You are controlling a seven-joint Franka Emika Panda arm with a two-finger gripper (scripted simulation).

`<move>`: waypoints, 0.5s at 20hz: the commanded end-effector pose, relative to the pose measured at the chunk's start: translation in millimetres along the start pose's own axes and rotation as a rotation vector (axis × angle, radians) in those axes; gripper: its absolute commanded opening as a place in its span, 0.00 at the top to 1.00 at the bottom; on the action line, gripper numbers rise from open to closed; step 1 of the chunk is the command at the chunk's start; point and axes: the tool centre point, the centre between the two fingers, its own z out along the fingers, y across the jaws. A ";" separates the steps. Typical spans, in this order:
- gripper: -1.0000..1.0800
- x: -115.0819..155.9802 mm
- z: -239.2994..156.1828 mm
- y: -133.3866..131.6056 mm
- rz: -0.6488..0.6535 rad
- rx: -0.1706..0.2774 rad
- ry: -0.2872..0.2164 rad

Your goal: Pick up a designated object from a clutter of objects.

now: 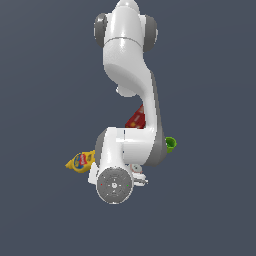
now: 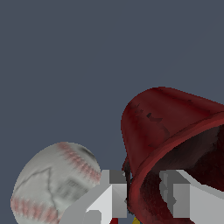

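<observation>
White and glossy, the Panda arm (image 1: 131, 100) fills the middle of your exterior view and hides most of the clutter beneath it. You can see only parts of the gripper there, sticking out beside the round flange end of the wrist facing the camera.

Your wrist view is where the task's thing shows: the dark red cup (image 2: 168, 131) lies close under the gripper (image 2: 146, 194), tilted so its dark inside opens toward the camera. One finger (image 2: 114, 192) sits outside the cup's wall and the other finger (image 2: 181, 194) sits inside the mouth, so the rim stands between them. You cannot tell from this picture whether the pads are pressing the wall or only straddling it.

Just beside the cup, on the outer finger's side, you have the white baseball (image 2: 54, 183) with its red stitching; it is near the cup, and whether they touch is hidden.

Back in the exterior view, the red box (image 1: 136, 118) peeks out behind the arm's forearm. At the exterior view's left the yellow mustard bottle (image 1: 81, 161) lies on its side, and at the exterior view's right a bit of the green cup (image 1: 171, 144) shows past the elbow.
</observation>
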 end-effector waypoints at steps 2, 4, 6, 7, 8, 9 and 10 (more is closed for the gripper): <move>1.00 -1.9 -0.8 -1.2 -0.001 0.000 0.000; 1.00 -4.5 -2.1 -2.3 -0.001 0.000 0.000; 1.00 -8.3 -4.0 -4.0 -0.001 0.000 0.000; 1.00 -10.7 -5.4 -4.9 0.000 0.000 0.000; 1.00 -13.3 -6.7 -6.1 0.000 0.000 0.000; 1.00 -16.3 -8.2 -7.5 0.000 0.000 0.000; 1.00 -19.7 -10.0 -9.0 0.000 0.000 0.000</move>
